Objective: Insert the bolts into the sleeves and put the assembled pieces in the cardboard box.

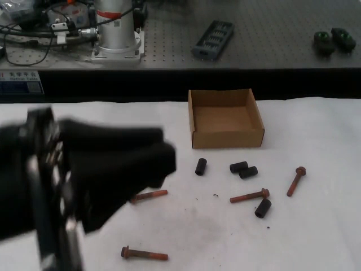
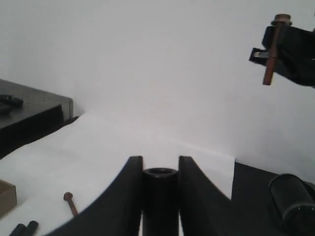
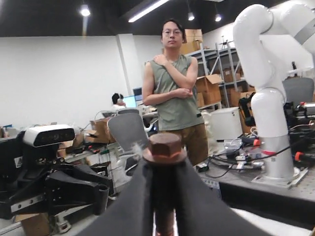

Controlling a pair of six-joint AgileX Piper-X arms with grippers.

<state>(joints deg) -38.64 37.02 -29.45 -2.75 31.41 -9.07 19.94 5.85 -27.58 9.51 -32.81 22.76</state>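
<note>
Looking from the left wrist, the left gripper (image 2: 160, 166) squeezes one black sleeve (image 2: 160, 196), standing up with its hole open on top. Farther off, the right gripper (image 2: 273, 45) pinches one rusty bolt (image 2: 268, 73), tip pointing down. To do this well, I think the tip should sit right over the hole, both kept straight, then slide in slowly.

From the right wrist, the jaws hug that bolt just under its head.

From the high view, four loose bolts (image 1: 249, 196) and four loose sleeves (image 1: 201, 166) lie on the white cloth (image 1: 316, 237). One cardboard box (image 1: 225, 138) sits at 12 o'clock from them. A dark arm (image 1: 101, 175) is at 9 o'clock.
</note>
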